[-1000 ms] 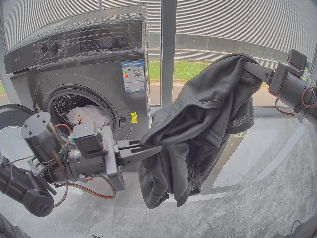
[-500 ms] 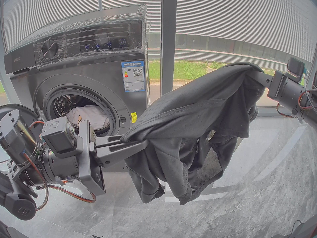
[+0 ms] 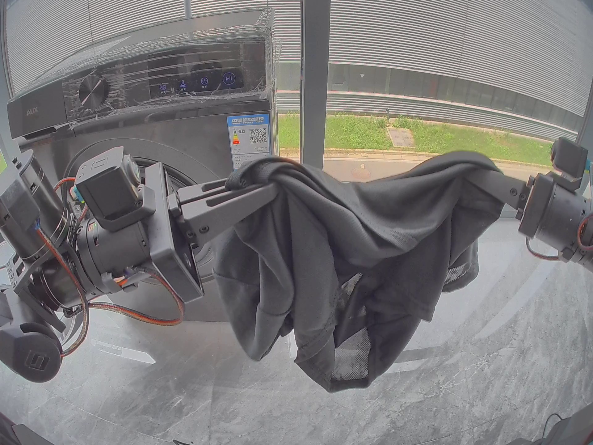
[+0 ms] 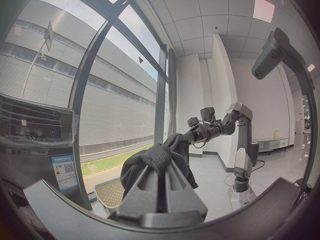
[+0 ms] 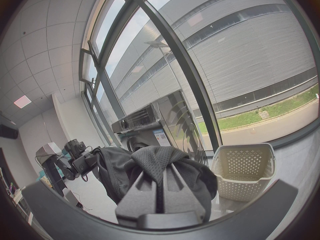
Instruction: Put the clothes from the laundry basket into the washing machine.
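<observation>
We hold the dark garment (image 3: 352, 242) slung with its long axis left to right: left hand (image 3: 269, 191) clenched on 1 end, right hand (image 3: 479, 179) clenched on the other. The washing machine (image 3: 204, 131) stands just behind the left hand; we judge that end feeds in first.

Head view faces washing machine (image 3: 185, 84); wrist views close, facing each other; all share garment (image 3: 346, 236).

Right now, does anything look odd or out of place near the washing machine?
Nothing is spilled or damaged. Two things stand out: the dark garment hangs bunched in mid-air before the washing machine, pinched by the left hand and right hand; and clear plastic film wraps the machine's top.
</observation>
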